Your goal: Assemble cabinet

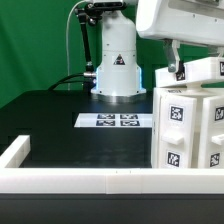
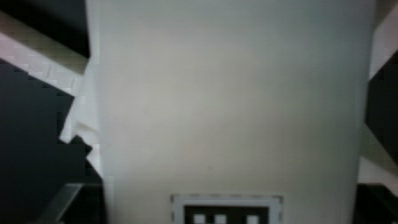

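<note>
Standing at exterior view's right: cabinet point(image 1: 188, 125), tool point(image 1: 173, 64) at top panel point(image 1: 198, 70).

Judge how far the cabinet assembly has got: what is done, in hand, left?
Done: the white plastic boxy cabinet body stands upright at the exterior view's right. In hand: the gripper is at a white tagged panel on its top; grip unclear. Left: probably seating that panel.

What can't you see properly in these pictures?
- Exterior view: the cabinet runs off the right edge.
- Exterior view: the claw is pale and down at the panel on top of the cabinet; open or shut, I cannot tell.
- Wrist view: a blurry white panel fills the picture and hides most things behind it; the edge cuts off its tag.
</note>
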Robot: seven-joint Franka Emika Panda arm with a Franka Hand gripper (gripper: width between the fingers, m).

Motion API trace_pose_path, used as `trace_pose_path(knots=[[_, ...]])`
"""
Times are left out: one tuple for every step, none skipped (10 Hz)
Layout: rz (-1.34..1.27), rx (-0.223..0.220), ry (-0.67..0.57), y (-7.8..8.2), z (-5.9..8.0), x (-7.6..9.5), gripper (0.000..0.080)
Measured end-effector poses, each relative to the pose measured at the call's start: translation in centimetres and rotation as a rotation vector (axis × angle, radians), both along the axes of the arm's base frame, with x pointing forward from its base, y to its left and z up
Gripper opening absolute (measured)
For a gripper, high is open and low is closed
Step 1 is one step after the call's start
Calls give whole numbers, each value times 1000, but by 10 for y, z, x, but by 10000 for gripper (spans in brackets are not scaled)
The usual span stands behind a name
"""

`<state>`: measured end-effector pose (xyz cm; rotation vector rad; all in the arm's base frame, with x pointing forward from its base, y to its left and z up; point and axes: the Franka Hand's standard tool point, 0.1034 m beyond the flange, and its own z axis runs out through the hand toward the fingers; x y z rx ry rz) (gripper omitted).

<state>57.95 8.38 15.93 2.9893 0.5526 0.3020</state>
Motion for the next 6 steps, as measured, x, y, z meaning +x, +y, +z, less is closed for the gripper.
trace_pose_path(knots=[[-66,16,-3,0,0,0,560],[-108,29,-4,0,0,0,560],[-250,70,-8,2,0,0,560],[-334,91,-16,3,1,0,560],[-491,137,-18,5,1,-1,560],[-609,168,-25,7,2,0,560]])
